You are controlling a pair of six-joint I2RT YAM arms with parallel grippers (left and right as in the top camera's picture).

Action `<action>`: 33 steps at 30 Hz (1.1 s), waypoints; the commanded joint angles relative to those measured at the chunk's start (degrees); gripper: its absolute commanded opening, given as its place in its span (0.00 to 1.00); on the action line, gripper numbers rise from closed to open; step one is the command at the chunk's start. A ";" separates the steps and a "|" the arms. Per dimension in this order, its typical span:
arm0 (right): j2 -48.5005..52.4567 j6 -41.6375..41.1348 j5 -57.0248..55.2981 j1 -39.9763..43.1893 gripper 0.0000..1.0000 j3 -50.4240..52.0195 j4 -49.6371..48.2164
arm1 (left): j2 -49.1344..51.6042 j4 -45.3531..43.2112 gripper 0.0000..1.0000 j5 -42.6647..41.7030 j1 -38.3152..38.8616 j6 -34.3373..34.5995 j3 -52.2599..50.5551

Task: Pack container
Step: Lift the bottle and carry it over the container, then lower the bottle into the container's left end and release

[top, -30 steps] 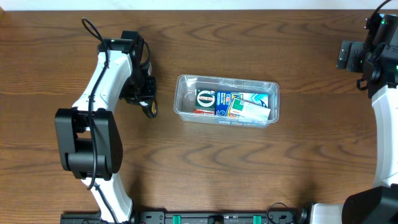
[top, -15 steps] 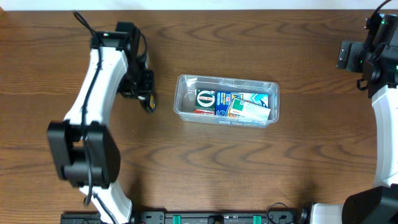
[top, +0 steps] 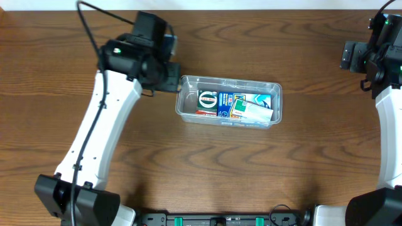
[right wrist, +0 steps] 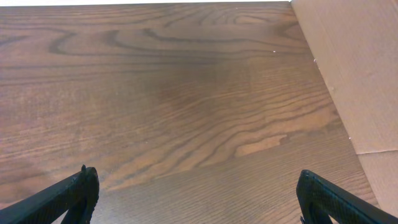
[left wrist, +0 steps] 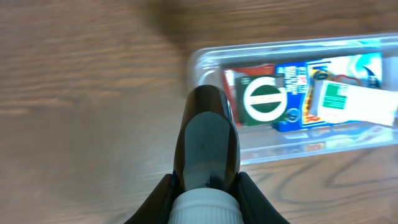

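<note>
Across the brown wooden table (top: 207,169), we see the left arm (top: 103,132) reaching from the near edge toward the far edge. The left gripper (top: 169,76) is just beside the left end of the container (top: 230,80). At the right edge, near the far right corner, the right arm (top: 389,107) stands well apart. The right gripper (right wrist: 196,177) hangs over bare wood, its jaws spread wide with nothing between them. The container, a clear shallow tub, sits about mid-table, a little nearer the far edge. Inside it we make out a box with a round green mark (top: 208,100), a blue box (top: 225,103) beside it, and a white and green box (top: 254,112) lying tilted toward the right end. In the left wrist view, the left gripper's jaws clamp a dark glossy object (left wrist: 206,134) with a white end, and its tip shows against the container's left end.
</note>
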State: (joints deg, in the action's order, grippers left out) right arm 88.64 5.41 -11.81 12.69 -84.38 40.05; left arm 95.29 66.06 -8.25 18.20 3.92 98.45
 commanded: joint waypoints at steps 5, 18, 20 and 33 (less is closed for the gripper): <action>-0.13 -0.66 -0.20 0.48 0.99 0.13 0.07 | 0.57 -3.30 0.21 6.69 6.47 4.59 1.27; -0.13 -0.66 -0.20 0.48 0.99 0.11 0.07 | 7.91 -3.43 0.21 10.88 8.70 11.47 1.03; -0.13 -0.66 -0.20 0.48 0.99 0.11 0.07 | 9.27 -3.39 0.21 10.86 8.74 11.89 0.98; -0.13 -0.66 -0.20 0.48 0.99 0.11 0.07 | 15.67 -2.95 0.21 10.43 8.83 13.99 0.07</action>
State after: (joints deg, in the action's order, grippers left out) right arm 88.64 5.41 -11.81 12.69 -84.38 40.05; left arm 109.80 62.92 1.54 26.81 16.93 98.43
